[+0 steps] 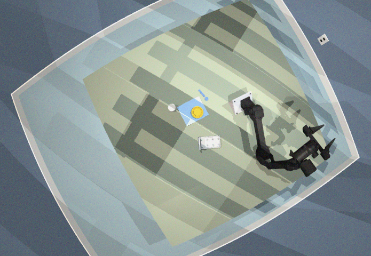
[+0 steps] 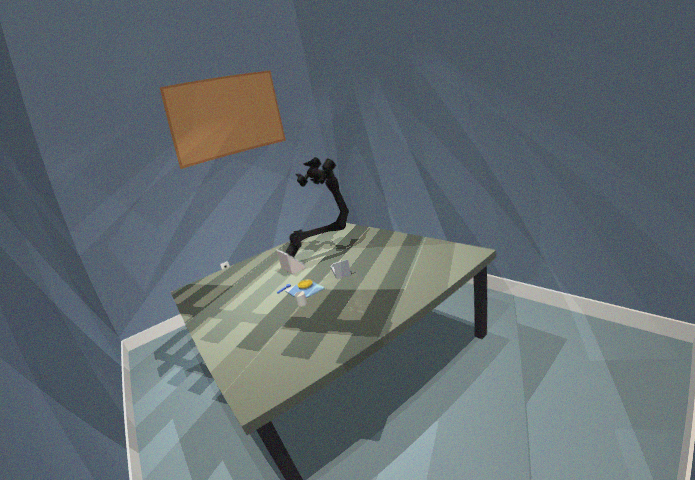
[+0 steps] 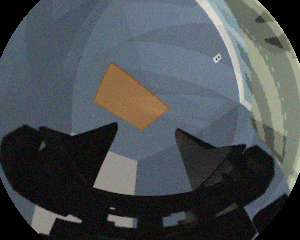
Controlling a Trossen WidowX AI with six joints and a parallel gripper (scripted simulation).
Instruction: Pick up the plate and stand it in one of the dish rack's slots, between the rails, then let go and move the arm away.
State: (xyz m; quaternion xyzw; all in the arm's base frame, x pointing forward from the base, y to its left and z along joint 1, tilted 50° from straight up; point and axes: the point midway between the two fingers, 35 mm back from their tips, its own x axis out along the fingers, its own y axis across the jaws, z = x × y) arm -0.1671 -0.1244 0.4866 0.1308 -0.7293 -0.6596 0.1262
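A round yellow plate point(image 1: 197, 112) point(image 2: 305, 284) lies flat on a blue mat. The small white dish rack point(image 1: 199, 143) point(image 2: 341, 270) stands apart from it on the table; its slots are too small to make out clearly. My gripper point(image 1: 329, 132) point(image 2: 301, 170) point(image 3: 147, 128) is open and empty, its fingers wide apart. It is held high, far from the plate and the rack, on the other side of the arm's base. The wrist view shows neither plate nor rack.
The blue mat point(image 1: 185, 108) point(image 2: 312, 292) has pale patches of light on it. A white cup point(image 1: 171, 106) point(image 2: 301, 300) stands beside it, and a blue spoon point(image 1: 202, 93) point(image 2: 284, 288) lies at another side. The arm's white base point(image 1: 236, 108) point(image 2: 289, 262) is near the plate. A brown board point(image 2: 223, 118) point(image 3: 127, 97) hangs on the wall.
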